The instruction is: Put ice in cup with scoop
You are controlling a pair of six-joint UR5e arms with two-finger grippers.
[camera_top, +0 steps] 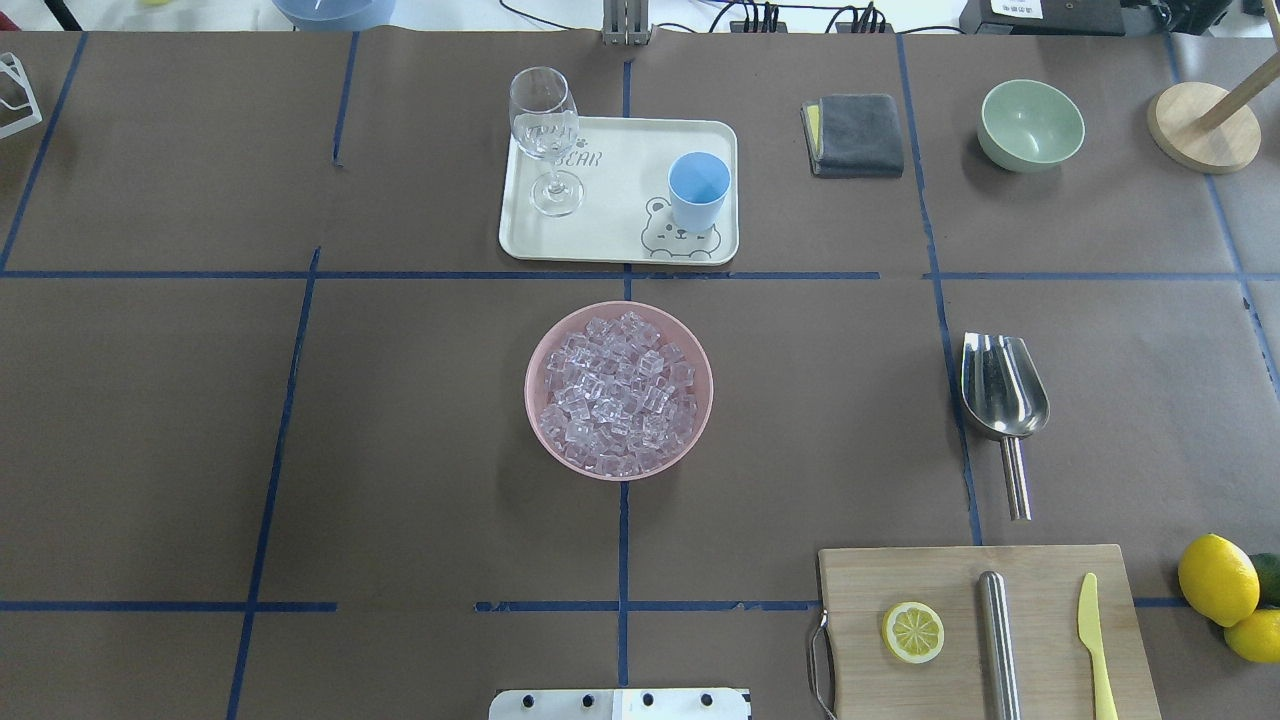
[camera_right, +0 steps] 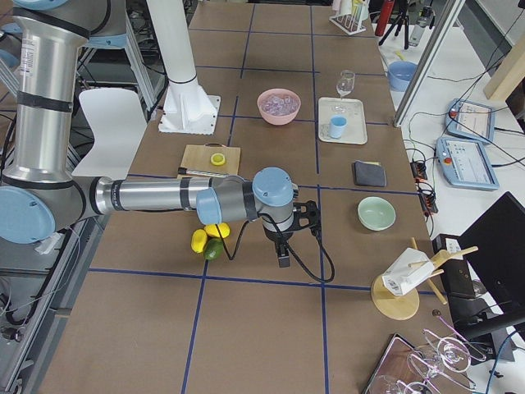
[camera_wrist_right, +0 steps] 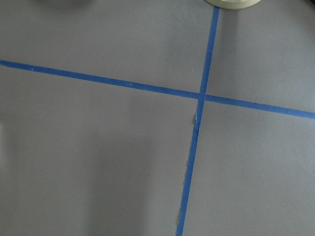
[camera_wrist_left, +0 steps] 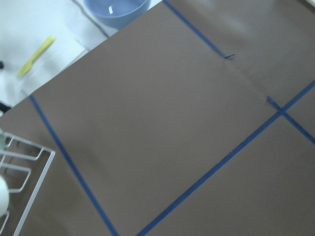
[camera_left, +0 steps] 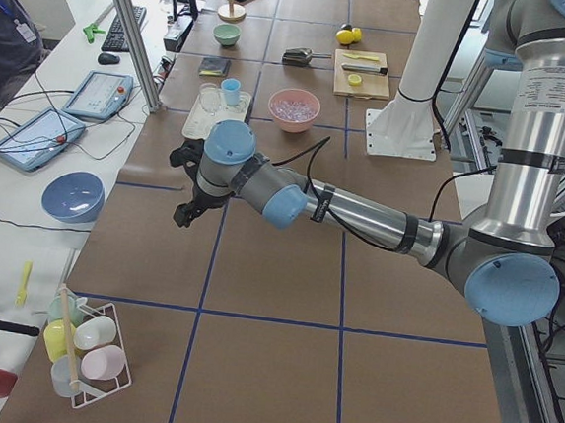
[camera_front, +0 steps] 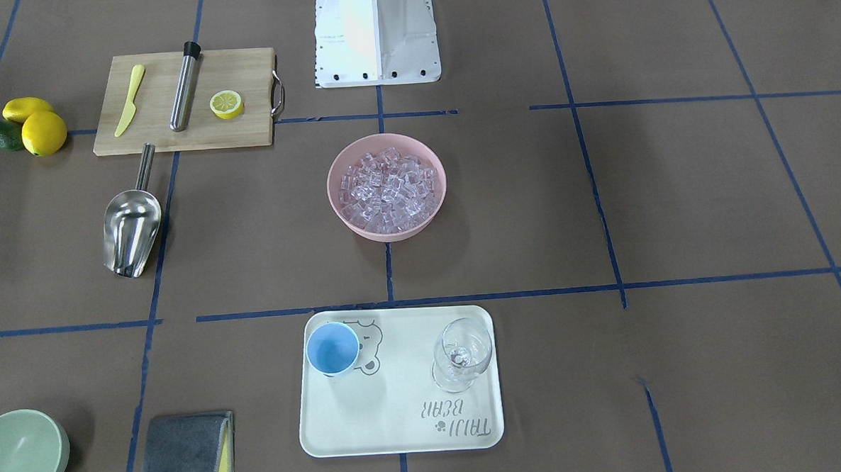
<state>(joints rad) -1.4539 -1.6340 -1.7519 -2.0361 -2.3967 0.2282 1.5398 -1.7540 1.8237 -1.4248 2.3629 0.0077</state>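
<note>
Left gripper (camera_left: 183, 215) is caught from the side only, hung over brown paper well to the robot's left of the pink bowl (camera_top: 530, 392). Its fingers are spread. Same for the right gripper (camera_right: 283, 254): it shows in a side view only and its fingers are spread. It is held well to the robot's right of the pink bowl, out past the lemons (camera_top: 1217, 579). Mostly paper and blue tape are shown by the wrist views.

Nearer the robot than the pink bowl, on its right, a wooden cutting board (camera_top: 1045, 620) is laid. A lemon slice (camera_top: 913, 632), a steel cylinder (camera_top: 996, 640) and a yellow knife (camera_top: 1096, 640) are set on it. The lemons and a dark green fruit (camera_top: 1268, 575) are grouped just off the board's outer edge.

The scoop (camera_top: 1003, 385) is laid flat on the paper, level with the pink bowl and well apart on the robot's right. Its handle is pointed at the board and its trough mouth away from the robot. A blue tape line is run along its bowl-facing side.

Beyond the pink bowl to the right, a grey cloth (camera_top: 858, 133), then a green bowl (camera_top: 1032, 123) with a plain inside, are seen.

The pink bowl is heaped with the ice (camera_top: 618, 392), nearly to the rim. Straight beyond it a cream tray (camera_top: 620, 190) is placed. The cup (camera_top: 698, 190) is stood upright on the tray's near right part, its blue inside bare. A wine glass (camera_top: 545, 125) is stood upright on the tray's left side.
</note>
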